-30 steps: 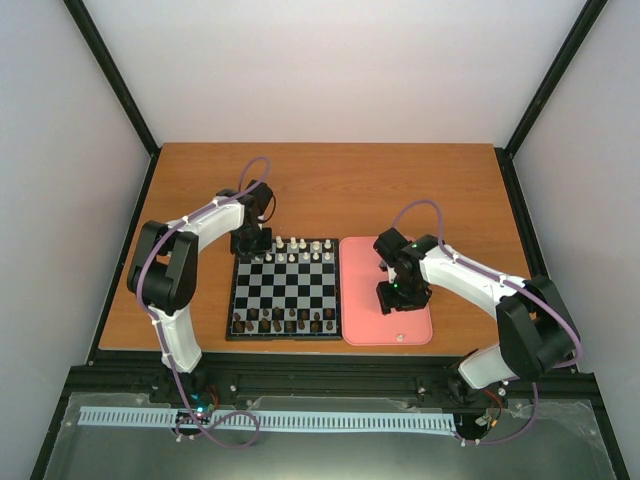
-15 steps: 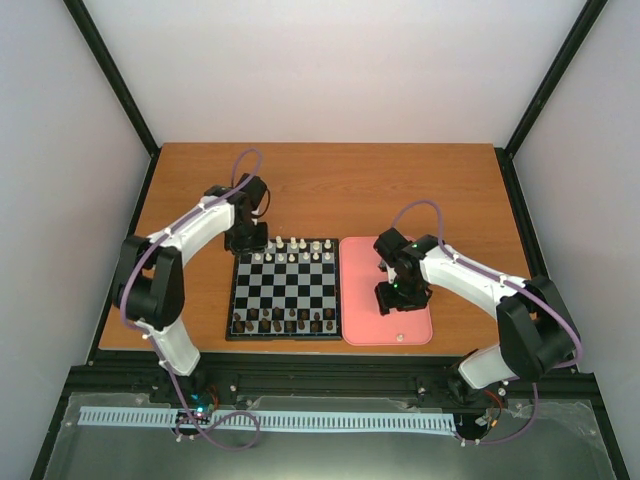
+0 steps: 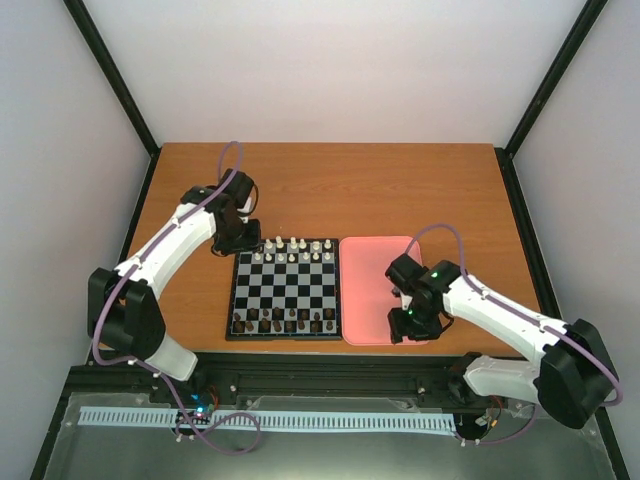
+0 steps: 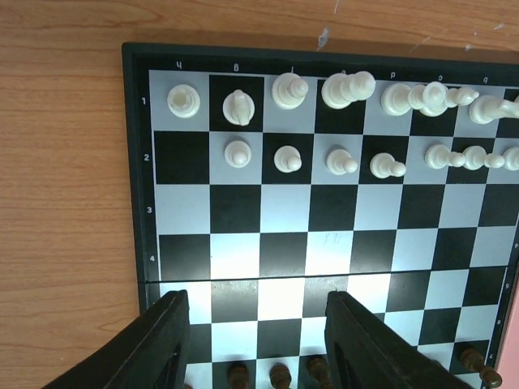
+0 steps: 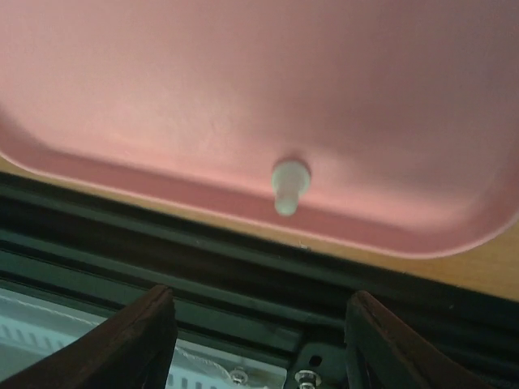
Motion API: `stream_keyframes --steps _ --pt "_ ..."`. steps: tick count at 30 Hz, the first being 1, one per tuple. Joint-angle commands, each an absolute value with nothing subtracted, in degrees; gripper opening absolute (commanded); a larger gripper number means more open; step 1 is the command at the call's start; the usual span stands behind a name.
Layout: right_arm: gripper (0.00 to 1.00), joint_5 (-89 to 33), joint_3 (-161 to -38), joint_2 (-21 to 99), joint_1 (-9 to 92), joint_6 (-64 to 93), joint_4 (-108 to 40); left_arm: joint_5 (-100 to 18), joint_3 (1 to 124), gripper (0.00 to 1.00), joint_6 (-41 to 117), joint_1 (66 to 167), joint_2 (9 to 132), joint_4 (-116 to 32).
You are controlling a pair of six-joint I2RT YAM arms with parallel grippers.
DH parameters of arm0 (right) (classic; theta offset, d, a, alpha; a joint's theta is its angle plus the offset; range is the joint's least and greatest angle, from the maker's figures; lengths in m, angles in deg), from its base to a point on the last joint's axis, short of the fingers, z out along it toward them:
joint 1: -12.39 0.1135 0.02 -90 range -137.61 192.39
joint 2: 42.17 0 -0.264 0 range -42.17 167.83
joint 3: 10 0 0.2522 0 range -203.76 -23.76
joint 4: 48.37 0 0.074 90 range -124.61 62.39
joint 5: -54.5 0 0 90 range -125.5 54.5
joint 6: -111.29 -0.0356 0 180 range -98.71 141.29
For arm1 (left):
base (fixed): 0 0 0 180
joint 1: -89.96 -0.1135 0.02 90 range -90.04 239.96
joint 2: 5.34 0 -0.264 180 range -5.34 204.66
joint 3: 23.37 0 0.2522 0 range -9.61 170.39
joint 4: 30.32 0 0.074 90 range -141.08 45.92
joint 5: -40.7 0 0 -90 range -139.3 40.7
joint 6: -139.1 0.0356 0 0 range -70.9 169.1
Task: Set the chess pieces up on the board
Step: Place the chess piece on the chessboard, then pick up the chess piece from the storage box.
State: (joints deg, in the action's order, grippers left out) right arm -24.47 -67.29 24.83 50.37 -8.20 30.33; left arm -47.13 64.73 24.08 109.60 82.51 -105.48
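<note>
Centre the spread, empty right tool (image 5: 259,306) over the lone pawn (image 5: 289,185) by the tray's (image 5: 243,81) near rim; pinch gently, lift straight. Aim for the board's (image 4: 135,162) bare end square (image 4: 181,157), minding the part-spread, empty left tool (image 4: 255,318) nearby.

Pretty clearly a robotics lab test cell. The wooden table (image 3: 400,190) sits boxed in by plain white panels (image 3: 330,70) and black frame struts (image 3: 110,70). Two white-and-black robot arms (image 3: 170,245) are bolted to a metal rail (image 3: 330,375) along its near edge, with purple cables (image 3: 232,150) looping off them. A chessboard (image 3: 285,290) and a pink tray (image 3: 365,260) are laid out between them like a staged test.
</note>
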Motion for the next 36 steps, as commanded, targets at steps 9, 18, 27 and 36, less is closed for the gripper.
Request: stream_keyframes --steps 9,18,27,36 --pt "0.55 -28.10 -65.28 32.27 53.79 -14.13 24.98 -46.41 62.53 0.48 25.80 109.45 78.34 -106.61" --pt "0.43 -30.72 -64.85 35.32 53.61 -13.43 22.30 -47.00 61.49 0.48 25.45 109.52 76.94 -106.83" --pt "0.29 -30.06 -63.65 36.02 53.52 -12.71 20.86 -47.32 61.49 0.48 25.61 109.47 77.23 -107.09" --pt "0.18 -31.22 -64.64 38.90 53.36 -10.88 20.36 -47.75 61.49 0.48 25.72 109.48 76.93 -107.70"
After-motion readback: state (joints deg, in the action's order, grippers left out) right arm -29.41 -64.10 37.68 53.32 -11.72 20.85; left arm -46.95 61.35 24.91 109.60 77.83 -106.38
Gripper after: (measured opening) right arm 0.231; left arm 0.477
